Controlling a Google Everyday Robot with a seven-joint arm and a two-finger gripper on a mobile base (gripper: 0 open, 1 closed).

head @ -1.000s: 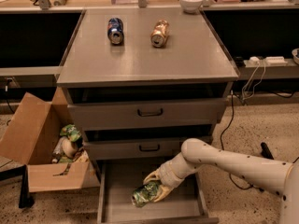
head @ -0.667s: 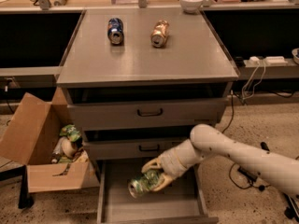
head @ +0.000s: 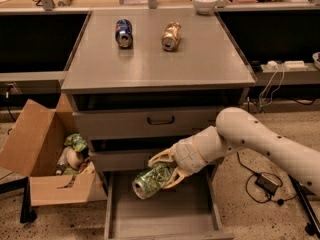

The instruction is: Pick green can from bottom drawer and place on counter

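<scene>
The green can [head: 150,181], mottled green with a silver end facing left, hangs tilted above the open bottom drawer [head: 165,216], clear of its floor. My gripper [head: 164,170] is shut on the green can, its pale fingers wrapped over and under the can's right half. The white arm reaches in from the right, in front of the middle drawer front. Above, the grey counter [head: 200,59] carries a blue can [head: 123,32] and a gold-orange can [head: 171,35] lying near its back.
An open cardboard box [head: 45,159] with green packets and other items stands left of the cabinet. The upper drawer front [head: 160,120] has a black handle. A white bowl [head: 205,2] sits on the counter's back right corner. Cables and a power strip [head: 285,64] lie at right.
The gripper has lifted the green can up out of the drawer. The arm has risen with it.
</scene>
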